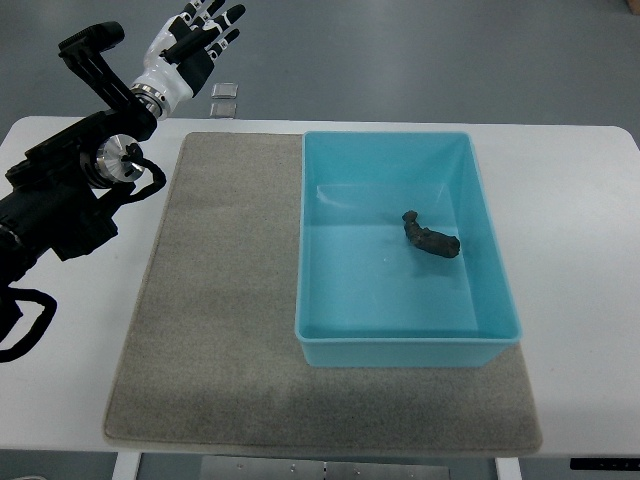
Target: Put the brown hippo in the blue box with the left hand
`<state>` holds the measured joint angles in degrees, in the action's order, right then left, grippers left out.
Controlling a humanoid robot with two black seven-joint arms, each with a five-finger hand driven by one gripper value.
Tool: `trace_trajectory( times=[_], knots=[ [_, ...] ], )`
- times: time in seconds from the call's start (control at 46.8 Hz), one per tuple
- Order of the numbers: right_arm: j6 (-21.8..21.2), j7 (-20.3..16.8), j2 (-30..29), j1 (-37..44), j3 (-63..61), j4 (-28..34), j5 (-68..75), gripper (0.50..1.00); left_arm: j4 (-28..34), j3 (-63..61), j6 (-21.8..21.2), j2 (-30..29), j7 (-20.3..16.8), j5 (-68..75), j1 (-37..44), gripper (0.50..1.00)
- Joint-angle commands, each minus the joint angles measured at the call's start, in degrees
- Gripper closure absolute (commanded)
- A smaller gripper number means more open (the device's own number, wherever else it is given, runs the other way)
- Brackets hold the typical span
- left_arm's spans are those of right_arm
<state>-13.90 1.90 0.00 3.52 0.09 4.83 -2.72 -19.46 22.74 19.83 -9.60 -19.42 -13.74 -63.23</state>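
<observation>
Grey floor frames a white surface (570,180), and most of that surface is covered by a grey-brown mat (220,330). On the mat's right half stands the blue box (400,350), a rectangular open tub with its long sides running away from the robot. Beyond the far edge, on the floor, lie two small pale square tiles (224,98).

From the top view, the only view given, the brown hippo (432,238) already lies on the floor of the blue box, a little right of its centre and clear of all four walls. Its long axis runs roughly left to right with a slight tilt, the raised darker end toward the left and far side, the body trailing toward the right and near side.

The left hand (195,38) is high in the far left corner of the picture, past the surface's far edge, its black arm (60,210) coming in from the left. Its fingers (228,28) are spread and fairly straight, holding nothing. The hippo lies well apart from them, to the right and nearer the robot, with the box's left wall between. No right arm shows.

Judged from how things lie, the placing looks done: the toy rests inside the box and the hand is empty and away, so little seems to remain beyond bringing the arm to rest
</observation>
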Motion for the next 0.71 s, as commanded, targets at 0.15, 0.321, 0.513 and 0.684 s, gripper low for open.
trace_trajectory(
  times=[0.15,0.321,0.513,0.684],
  knots=[
    [0.0,-0.1,0.0,0.0,0.0,0.0,0.0,0.564,-0.3,0.6,1.2,-0.8,0.3,-1.8,0.0,0.506],
    [0.0,-0.1,0.0,0.0,0.0,0.0,0.0,0.564,-0.2,0.6,0.8,-1.7,0.2,-0.9,0.1,0.506],
    [-0.1,0.0,0.0,0.0,0.0,0.0,0.0,0.564,-0.2,0.6,0.7,-1.7,0.2,-0.9,0.1,0.506],
    [0.0,-0.1,0.0,0.0,0.0,0.0,0.0,0.564,-0.2,0.5,0.8,-1.7,0.1,-0.9,0.4,0.504]
  ],
)
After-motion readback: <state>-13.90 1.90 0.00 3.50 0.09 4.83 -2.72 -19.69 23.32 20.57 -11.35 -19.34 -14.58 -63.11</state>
